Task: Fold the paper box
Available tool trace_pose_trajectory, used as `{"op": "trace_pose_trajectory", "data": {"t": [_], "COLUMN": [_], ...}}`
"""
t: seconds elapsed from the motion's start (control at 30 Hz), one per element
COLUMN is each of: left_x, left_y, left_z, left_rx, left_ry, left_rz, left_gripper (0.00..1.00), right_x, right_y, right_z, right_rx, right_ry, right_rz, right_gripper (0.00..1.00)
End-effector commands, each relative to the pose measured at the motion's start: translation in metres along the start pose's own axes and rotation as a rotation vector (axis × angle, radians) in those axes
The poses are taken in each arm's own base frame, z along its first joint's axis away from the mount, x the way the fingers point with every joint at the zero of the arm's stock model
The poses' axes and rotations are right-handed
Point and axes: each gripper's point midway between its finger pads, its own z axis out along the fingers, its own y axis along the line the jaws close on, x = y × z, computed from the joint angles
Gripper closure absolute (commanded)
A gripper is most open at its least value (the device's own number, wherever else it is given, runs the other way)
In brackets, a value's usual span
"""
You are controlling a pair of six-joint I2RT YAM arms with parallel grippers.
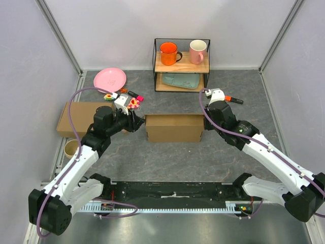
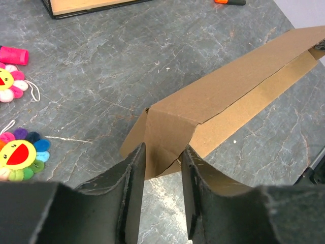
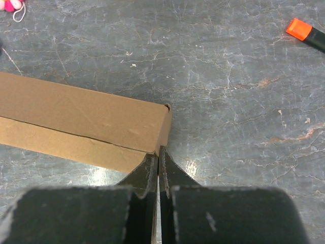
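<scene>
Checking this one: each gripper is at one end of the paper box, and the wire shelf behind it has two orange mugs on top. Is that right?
Not quite: the top external view shows one orange mug and one pink mug on the wire shelf. The left gripper and right gripper are indeed at opposite ends of the paper box.

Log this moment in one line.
left gripper: open, astride box end | right gripper: shut, at box corner | box: partly folded
</scene>
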Motion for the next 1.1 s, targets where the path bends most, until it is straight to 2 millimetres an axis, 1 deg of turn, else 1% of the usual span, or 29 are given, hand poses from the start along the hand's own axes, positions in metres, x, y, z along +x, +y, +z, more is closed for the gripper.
{"op": "trace_pose_trajectory", "data": {"t": [0.0,0.1,0.2,0.23,0.3,0.33,0.37,0.4,0.43,0.47,0.53,0.6,0.67,0.73,0.8,0.9,1.0,1.07], "left_x": [-0.024,-0.022,-0.019,-0.019,-0.019,-0.02,-0.02,-0.021,-0.02,-0.021,-0.019,-0.019,-0.019,-0.019,-0.019,-0.02,-0.02,-0.02], "left_y": [-0.002,-0.004,-0.004,-0.005,-0.007,-0.008,-0.008,-0.008,-0.008,-0.008,-0.007,-0.007,-0.007,-0.006,-0.006,-0.007,-0.007,-0.006], "left_z": [0.002,0.004,0.004,0.003,0.003,0.002,0.002,0.001,0.001,0.001,0.001,0.0,0.0,-0.001,-0.002,-0.002,-0.002,-0.003], "left_rx": [-0.009,-0.005,-0.007,-0.004,0.001,0.003,0.001,0.001,-0.001,-0.003,-0.006,-0.008,-0.011,-0.019,-0.021,-0.016,-0.017,-0.02], "left_ry": [-0.045,-0.036,-0.028,-0.027,-0.027,-0.03,-0.03,-0.033,-0.029,-0.032,-0.028,-0.025,-0.024,-0.024,-0.025,-0.027,-0.028,-0.027], "left_rz": [0.042,0.046,0.056,0.058,0.06,0.06,0.06,0.063,0.063,0.064,0.066,0.065,0.073,0.078,0.077,0.075,0.077,0.078], "left_gripper": [0.61,0.64,0.74,0.8,0.86,0.92,0.94,0.96,0.97,0.98,0.98,0.98,0.98,0.98,0.98,0.98,0.98,0.98], "right_x": [-0.011,-0.011,-0.011,-0.01,-0.011,-0.01,-0.011,-0.011,-0.012,-0.012,-0.014,-0.018,-0.021,-0.02,-0.018,-0.012,-0.011,-0.01], "right_y": [0.013,0.013,0.014,0.012,0.01,0.008,0.007,0.005,0.005,0.002,-0.001,-0.006,-0.011,-0.014,-0.015,-0.013,-0.01,-0.011], "right_z": [-0.005,-0.005,-0.006,-0.006,-0.007,-0.007,-0.008,-0.009,-0.01,-0.011,-0.014,-0.017,-0.021,-0.021,-0.019,-0.014,-0.01,-0.009], "right_rx": [-0.052,-0.053,-0.053,-0.045,-0.038,-0.026,-0.02,-0.013,-0.012,0.002,0.013,0.032,0.054,0.067,0.079,0.069,0.064,0.071], "right_ry": [-0.008,-0.008,-0.006,-0.005,-0.005,-0.003,-0.007,-0.008,-0.013,-0.015,-0.023,-0.04,-0.052,-0.052,-0.047,-0.032,-0.026,-0.023], "right_rz": [0.035,0.035,0.035,0.035,0.038,0.037,0.038,0.039,0.041,0.041,0.042,0.047,0.047,0.038,0.032,0.033,0.035,0.033], "right_gripper": [1.0,1.0,1.0,1.0,0.98,0.93,0.89,0.86,0.79,0.75,0.68,0.64,0.63,0.63,0.65,0.69,0.73,0.72]}}
